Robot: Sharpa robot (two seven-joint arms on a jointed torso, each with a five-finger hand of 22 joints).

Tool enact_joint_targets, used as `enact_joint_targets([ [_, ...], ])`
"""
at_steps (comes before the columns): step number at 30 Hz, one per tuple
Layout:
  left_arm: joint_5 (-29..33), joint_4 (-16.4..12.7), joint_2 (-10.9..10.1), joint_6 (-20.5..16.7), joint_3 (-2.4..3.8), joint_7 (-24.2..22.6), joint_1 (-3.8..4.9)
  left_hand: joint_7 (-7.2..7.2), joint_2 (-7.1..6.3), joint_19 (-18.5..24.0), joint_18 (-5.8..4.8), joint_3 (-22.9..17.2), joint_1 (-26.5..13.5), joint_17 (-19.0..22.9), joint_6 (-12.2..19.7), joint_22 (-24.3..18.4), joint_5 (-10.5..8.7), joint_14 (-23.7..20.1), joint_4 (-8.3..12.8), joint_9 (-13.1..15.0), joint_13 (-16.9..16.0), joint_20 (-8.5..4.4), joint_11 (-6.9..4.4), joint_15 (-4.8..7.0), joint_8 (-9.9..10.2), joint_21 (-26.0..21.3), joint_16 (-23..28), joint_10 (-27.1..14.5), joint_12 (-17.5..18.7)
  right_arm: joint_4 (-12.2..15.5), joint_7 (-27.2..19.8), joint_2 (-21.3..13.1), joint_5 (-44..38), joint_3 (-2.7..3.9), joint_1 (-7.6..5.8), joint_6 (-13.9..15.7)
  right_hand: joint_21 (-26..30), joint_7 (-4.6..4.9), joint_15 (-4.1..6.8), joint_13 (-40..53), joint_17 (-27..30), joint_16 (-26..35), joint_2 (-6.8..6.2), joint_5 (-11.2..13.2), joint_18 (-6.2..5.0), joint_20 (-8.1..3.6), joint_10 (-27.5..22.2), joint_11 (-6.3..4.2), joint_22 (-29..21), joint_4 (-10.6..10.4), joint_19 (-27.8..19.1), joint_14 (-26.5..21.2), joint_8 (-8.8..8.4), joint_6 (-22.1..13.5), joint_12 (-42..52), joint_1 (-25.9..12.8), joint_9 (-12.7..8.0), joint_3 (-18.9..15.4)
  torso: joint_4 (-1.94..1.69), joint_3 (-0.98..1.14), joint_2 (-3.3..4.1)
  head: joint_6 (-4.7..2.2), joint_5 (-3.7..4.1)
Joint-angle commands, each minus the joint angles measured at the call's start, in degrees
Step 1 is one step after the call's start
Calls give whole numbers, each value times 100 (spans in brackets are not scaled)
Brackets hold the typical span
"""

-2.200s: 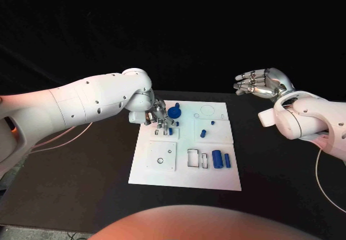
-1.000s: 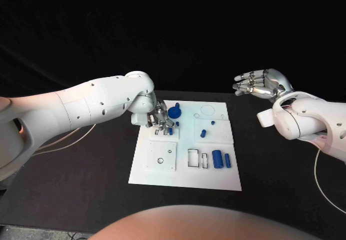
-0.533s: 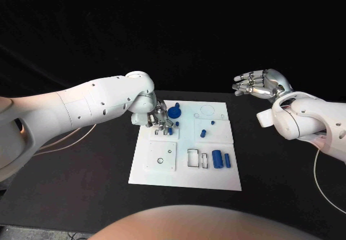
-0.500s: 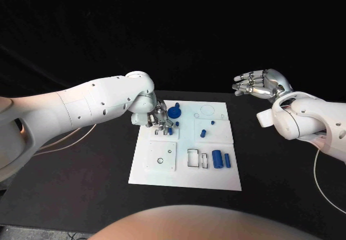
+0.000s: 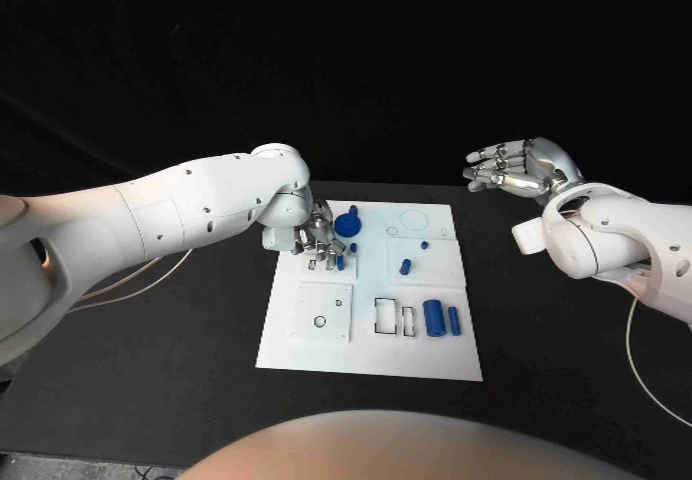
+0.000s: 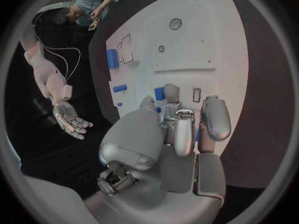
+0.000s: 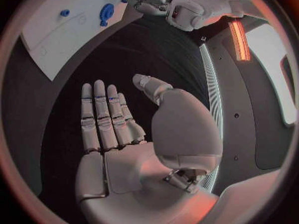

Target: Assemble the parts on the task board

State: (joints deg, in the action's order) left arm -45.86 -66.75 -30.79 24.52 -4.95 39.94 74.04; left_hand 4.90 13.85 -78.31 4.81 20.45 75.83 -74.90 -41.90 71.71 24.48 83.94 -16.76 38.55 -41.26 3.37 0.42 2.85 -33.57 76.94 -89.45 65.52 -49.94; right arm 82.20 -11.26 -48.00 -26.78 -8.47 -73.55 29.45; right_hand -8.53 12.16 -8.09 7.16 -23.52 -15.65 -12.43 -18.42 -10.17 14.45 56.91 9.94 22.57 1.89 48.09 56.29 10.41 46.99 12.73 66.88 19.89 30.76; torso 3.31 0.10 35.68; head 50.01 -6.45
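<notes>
The left hand [image 5: 317, 238] works at the upper left of the task board [image 5: 368, 355], fingers [image 6: 211, 122] bunched over a small blue part [image 6: 160, 93]; whether they pinch it I cannot tell. Press straight down, gently. The right hand [image 5: 519, 167] hovers, fingers apart, holding nothing.

A black bench [image 5: 159, 370] is filling the lower part of the head view, its matte top lying dark under dim light. Behind it a black backdrop [image 5: 346, 80] is hanging, swallowing everything past the far edge. In the right wrist view an orange-red strip of light [image 7: 240, 40] is glowing beside a pale bright panel [image 7: 274, 69], with a thin white line [image 7: 211, 99] curving along a dark grey surface.
</notes>
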Motion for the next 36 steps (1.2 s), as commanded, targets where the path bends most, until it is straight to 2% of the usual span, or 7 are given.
enact_joint_targets([
  [1,-97,4,20,59,2,25,-2,-3,-4,1,-44,-24,-61,-1416,-29,9,-20,584,0,3,-3,2,2,16,-20,-31,-3,9,-27,0,-31,6,-12,1,3,-103,22,133,7,-9,6,40,44,-34,-25,24,12,28,-5,-1,-3,-16,22,2,-10,2,-5,-26,-3,0,-3,-1,0],
  [14,-79,18,45,4,2,20,-13,-57,4,-25,-50,-329,232,-1424,-49,60,-64,586,24,15,-16,-28,-45,55,-71,-17,-8,23,-53,-11,-28,17,-11,1,4,-121,30,126,9,-15,7,47,57,-42,-27,24,26,23,-15,-1,2,-13,34,16,-2,3,-6,-27,-3,1,-4,-1,4],
  [17,-47,18,48,-23,2,9,-15,-69,-31,-30,-52,-600,425,-1429,-39,80,-398,587,18,8,-4,-48,-57,69,-76,-18,-11,19,-46,-13,-26,19,-11,0,5,-125,32,125,9,-17,7,49,62,-46,-27,24,30,21,-18,0,3,-12,37,20,0,5,-6,-25,-5,3,-3,-1,7],
  [25,37,14,49,-69,2,-23,-18,-81,-329,-50,-59,-1237,739,-1428,-45,134,-444,587,21,-23,34,-61,-72,81,-79,-13,-11,1,-13,-19,-19,25,-11,0,7,-142,37,122,11,-21,7,53,71,-53,-28,24,36,18,-24,2,6,-10,43,26,3,10,-7,-22,-6,3,-5,-1,2],
  [31,177,-8,18,-133,2,-51,-20,-86,-890,-79,-67,-2657,811,-1443,-96,214,-474,591,-22,42,58,-87,-112,93,-242,-4,-19,63,0,-29,-14,32,-11,0,11,-149,37,122,11,-21,7,53,71,-53,-28,24,36,18,-24,2,6,-10,43,26,3,10,-7,-22,-3,3,-8,-1,0],
  [33,240,-24,-3,-161,2,-59,-22,-127,-1458,-102,-65,-4086,500,-1445,-103,277,-473,591,53,262,64,-120,-121,99,-564,6,-20,165,-13,-31,-15,34,-11,-1,13,-147,37,122,11,-21,7,53,71,-53,-28,24,36,18,-24,2,6,-10,43,26,3,10,-7,-22,-6,4,-6,-1,0],
  [36,299,-41,-25,-205,2,-63,-23,-136,-1872,-110,-73,-5142,-71,-1444,-48,315,-535,591,220,442,54,-107,-122,112,-786,-6,-20,242,-47,-33,-18,36,-11,-1,16,-146,37,122,11,-21,7,53,71,-53,-28,24,36,18,-24,2,6,-10,43,26,3,10,-7,-22,-10,4,-6,-1,1],
])
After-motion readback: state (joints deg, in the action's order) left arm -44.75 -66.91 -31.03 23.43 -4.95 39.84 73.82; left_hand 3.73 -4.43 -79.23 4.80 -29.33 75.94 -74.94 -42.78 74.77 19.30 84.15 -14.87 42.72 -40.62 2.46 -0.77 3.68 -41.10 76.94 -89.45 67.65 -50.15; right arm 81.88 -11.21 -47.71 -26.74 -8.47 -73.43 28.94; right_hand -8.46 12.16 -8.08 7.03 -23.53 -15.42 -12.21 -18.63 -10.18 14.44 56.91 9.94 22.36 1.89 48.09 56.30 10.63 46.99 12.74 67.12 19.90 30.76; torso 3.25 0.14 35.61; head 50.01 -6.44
